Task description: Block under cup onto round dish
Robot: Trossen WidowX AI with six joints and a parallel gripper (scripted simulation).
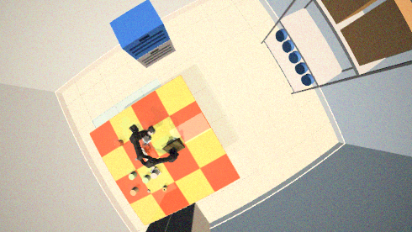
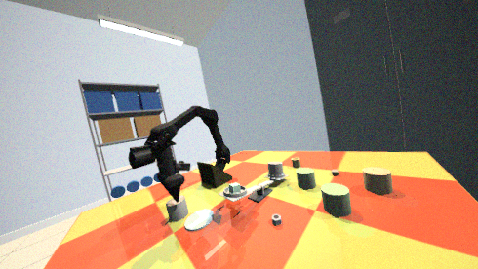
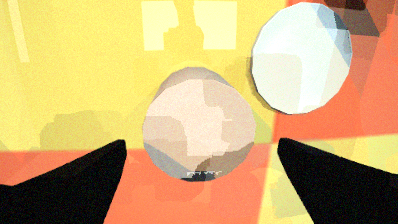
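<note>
1. The claw (image 2: 177, 199) (image 3: 204, 146) is spread wide, with nothing clamped, its fingertips on either side of a grey cup (image 2: 177, 210) (image 3: 199, 127) (daylight shows between each tip and the cup in the wrist view).
2. That cup stands upright on the checkered table top (image 2: 254, 244).
3. Just beside it lies the round dish (image 2: 199, 220) (image 3: 301, 59), pale and flat (no cup above it).
4. Farther out, the small block (image 2: 234, 188) sits uncovered on the near end of the balance (image 2: 260, 193).
5. The other cup (image 2: 275, 170) stands on the balance's far end.
6. Green cylinders (image 2: 336, 200) (image 2: 305, 178) stand beyond the balance.
</note>
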